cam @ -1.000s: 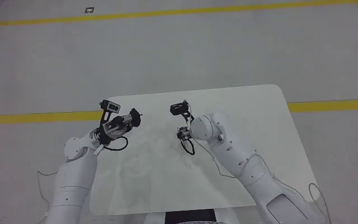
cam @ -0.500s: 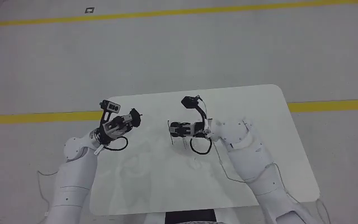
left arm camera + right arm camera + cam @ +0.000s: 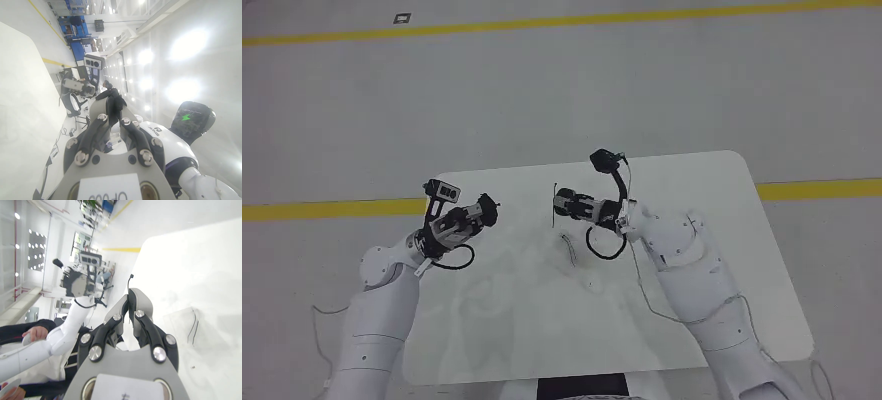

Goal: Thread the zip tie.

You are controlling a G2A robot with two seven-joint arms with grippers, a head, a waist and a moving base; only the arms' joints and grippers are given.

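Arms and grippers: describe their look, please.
The left arm and right arm are glossy white with rounded segments, a black cable looping at each wrist. The left gripper and right gripper share grey bodies, black linkages with silver bolts, and black-lined grey jaws.

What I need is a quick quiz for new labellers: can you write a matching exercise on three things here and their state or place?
1 zip tie
2 left gripper
3 clear packet

a lying on the table
b shut, held up in the air
c pinched in the right gripper

Pairs: 1-c, 2-b, 3-a
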